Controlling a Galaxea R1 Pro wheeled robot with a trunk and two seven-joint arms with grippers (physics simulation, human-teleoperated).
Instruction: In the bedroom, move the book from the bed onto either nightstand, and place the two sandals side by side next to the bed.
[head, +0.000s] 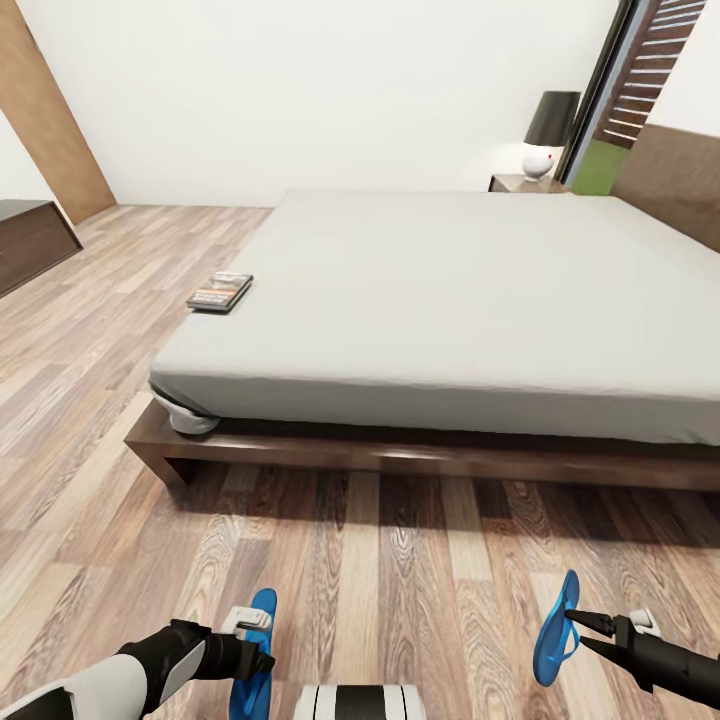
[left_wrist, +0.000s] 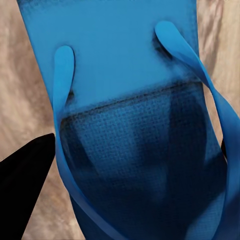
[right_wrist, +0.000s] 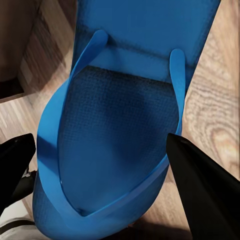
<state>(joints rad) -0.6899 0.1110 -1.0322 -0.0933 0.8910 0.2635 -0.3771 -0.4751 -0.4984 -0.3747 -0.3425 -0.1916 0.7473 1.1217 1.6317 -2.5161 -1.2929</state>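
Holding one sandal per arm, both low over the floor (head: 380, 560) in front of the bed (head: 450, 300).

Left gripper (head: 245, 640): state cannot be told. In the left wrist view one dark finger (left_wrist: 22, 185) sits beside the left sandal (left_wrist: 130, 125); the other is hidden, so a real grip is unconfirmed. Right gripper (right_wrist: 110, 175): fingers set wide either side of the right sandal (right_wrist: 120, 125), closed onto its edges by the look of it, sole tipped on edge in the head view.

Book (head: 220, 291) is untouched, lying near the bed's left edge. Nightstand (head: 525, 183) with a lamp (head: 550, 130) is seen at the far side, by the headboard.

Risks, as judged:
- Sandals are held well apart. If released here, side by side is not met; they need to be brought together first.
- Right sandal is pinched by thin flexible edges. It could fold or slip out and land on its side.
- Left hold is unverified; a drop could go unnoticed.
- Release too far from the frame may not count as next to the bed.
- Book sits close to the mattress edge; a clumsy approach could knock it to the floor.
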